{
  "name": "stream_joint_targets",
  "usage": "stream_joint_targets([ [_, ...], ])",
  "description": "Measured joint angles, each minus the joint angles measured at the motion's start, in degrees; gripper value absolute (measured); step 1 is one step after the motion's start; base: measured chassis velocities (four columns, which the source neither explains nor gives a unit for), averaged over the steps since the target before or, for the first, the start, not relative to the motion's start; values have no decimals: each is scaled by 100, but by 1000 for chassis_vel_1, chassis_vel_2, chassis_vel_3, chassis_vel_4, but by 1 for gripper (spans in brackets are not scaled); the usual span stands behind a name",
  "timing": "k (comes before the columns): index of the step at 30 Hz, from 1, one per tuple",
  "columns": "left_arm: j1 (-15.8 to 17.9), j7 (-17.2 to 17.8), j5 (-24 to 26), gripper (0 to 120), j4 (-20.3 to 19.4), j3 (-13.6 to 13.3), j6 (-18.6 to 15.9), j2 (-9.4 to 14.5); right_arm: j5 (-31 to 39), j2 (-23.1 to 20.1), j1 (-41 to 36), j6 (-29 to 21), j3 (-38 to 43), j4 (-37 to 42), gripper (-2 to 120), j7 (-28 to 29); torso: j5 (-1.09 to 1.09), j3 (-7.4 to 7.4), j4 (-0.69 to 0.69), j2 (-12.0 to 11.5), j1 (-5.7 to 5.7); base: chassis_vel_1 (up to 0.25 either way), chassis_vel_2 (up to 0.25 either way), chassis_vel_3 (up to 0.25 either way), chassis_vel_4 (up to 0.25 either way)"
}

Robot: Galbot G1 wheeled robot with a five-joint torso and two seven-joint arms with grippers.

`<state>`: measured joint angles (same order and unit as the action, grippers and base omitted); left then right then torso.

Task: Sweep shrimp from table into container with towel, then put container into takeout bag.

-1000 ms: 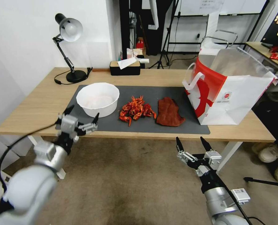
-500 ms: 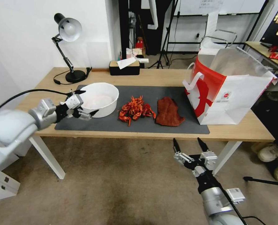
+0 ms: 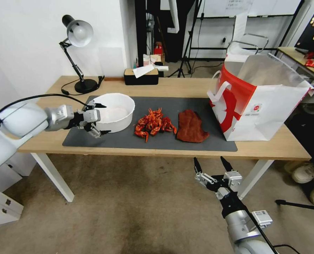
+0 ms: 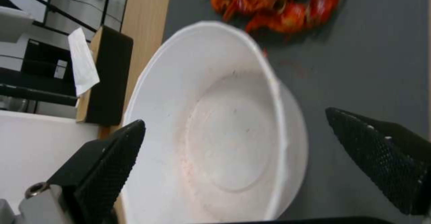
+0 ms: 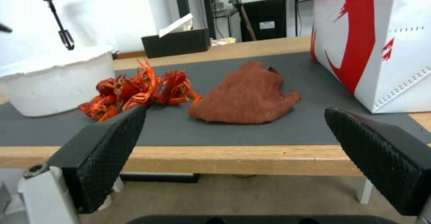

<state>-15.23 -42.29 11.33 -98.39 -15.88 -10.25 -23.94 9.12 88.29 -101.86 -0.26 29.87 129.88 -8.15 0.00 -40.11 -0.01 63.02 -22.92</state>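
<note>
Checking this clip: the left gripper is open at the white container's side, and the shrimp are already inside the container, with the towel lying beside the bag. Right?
Not quite. The shrimp lie piled on the dark mat, between the container and the towel; the left wrist view shows the container empty. The left gripper is open at its side, as the head view shows.

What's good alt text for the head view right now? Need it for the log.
The left gripper, open, reaches in from the left to straddle the near-left rim of the white container on the table's grey mat. Right of it lie the shrimp, the towel and the takeout bag; the right gripper hangs open below the table edge.
</note>
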Motion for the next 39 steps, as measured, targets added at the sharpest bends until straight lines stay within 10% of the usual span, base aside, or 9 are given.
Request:
stream_joint_targets([
  [13,1547,-1343,-987,100,653,-1482,642,-230,24,-3,-66,21,13,6,100,95,0,0,1,0,0,0,0,0,0],
  [26,2066,-1692,-1089,95,937,-2033,684,-608,25,2,-155,106,11,27,100,99,0,0,0,0,1,0,0,0,0],
  [39,2352,-2278,-1698,54,1325,-2315,1077,-920,22,18,-163,165,4,-3,100,123,1,0,1,0,1,0,0,0,0],
])
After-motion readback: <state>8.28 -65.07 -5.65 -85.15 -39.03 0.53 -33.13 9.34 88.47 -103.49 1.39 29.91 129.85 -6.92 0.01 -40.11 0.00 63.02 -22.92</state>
